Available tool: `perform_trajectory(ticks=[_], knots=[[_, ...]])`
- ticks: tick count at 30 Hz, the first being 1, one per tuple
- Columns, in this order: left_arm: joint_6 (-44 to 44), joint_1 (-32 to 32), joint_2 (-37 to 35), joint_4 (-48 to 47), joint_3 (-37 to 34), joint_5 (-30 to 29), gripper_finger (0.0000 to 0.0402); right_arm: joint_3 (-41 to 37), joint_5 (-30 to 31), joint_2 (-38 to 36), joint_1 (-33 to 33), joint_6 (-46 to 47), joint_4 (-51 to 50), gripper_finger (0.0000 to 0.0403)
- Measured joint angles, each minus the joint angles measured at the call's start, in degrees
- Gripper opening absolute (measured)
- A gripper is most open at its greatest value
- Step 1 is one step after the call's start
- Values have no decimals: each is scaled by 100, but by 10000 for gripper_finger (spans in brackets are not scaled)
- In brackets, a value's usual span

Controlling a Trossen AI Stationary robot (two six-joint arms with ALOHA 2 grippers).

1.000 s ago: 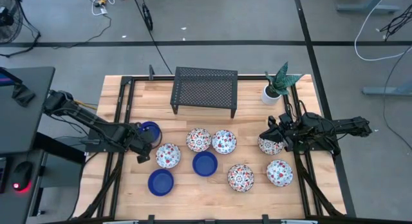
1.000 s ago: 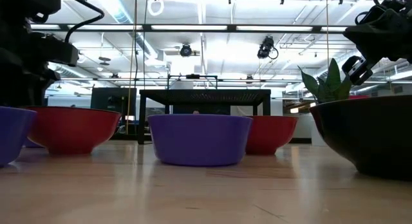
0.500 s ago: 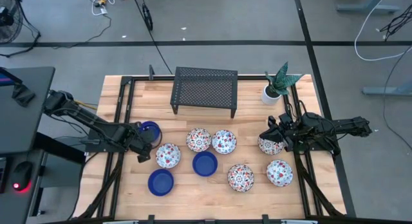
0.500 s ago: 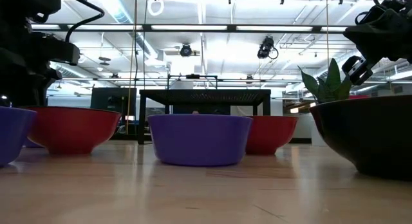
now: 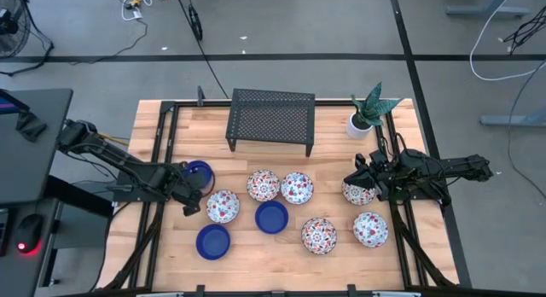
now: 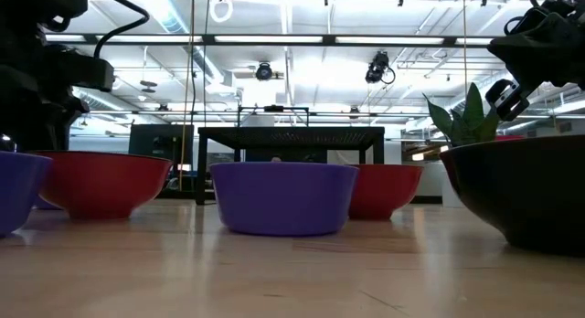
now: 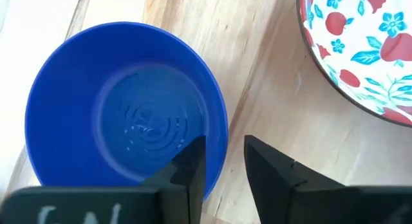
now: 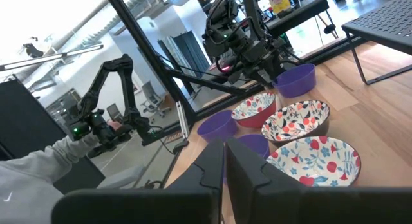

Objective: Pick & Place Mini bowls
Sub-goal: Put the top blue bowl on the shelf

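From the high view we are looking down on the table (image 5: 171, 126) with the mini bowls spread across its middle. Our left gripper (image 5: 193, 193) is reaching at the blue bowl (image 5: 199, 171) on the left side, and our right gripper (image 5: 362, 181) is hanging well above the floral bowl (image 5: 357, 192) on the right. Other bowls are lying loose between them, in front of the black mesh rack (image 5: 270, 119); the potted plant (image 5: 367, 111) is standing at the far right corner.

In the low view we are seeing bowls in a row along the table top, a purple-blue one (image 6: 283, 197) in the middle; neither arm's fingertips are showing clearly here.

In the left wrist view our fingers (image 7: 190, 165) are straddling the blue bowl's (image 7: 125, 108) rim, one inside and one outside, standing a little apart with the wall between them; we cannot tell whether they are actually biting. A floral bowl (image 7: 360, 50) is lying just beside it.

In the right wrist view our fingers (image 8: 209, 167) are nearly pressed together. We cannot tell whether they are pinching anything.

We are judging this to be the grasping step on the blue bowl. Next we are needing a firm pinch on the rim, then a straight lift clear of the neighbouring floral bowl.
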Motion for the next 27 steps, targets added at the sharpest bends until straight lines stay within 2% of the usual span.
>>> perform_trajectory(ticks=[4,9,15,27], knots=[[-65,160,-2,46,-57,5,115,0,1,0,-1,0,1,20],[-66,373,-2,307,-353,334,106,-1,-1,0,-1,0,1,20],[-57,432,-2,345,-313,560,101,-2,1,0,-1,0,1,20],[114,430,-7,264,-136,467,92,-1,0,0,1,0,1,20]])
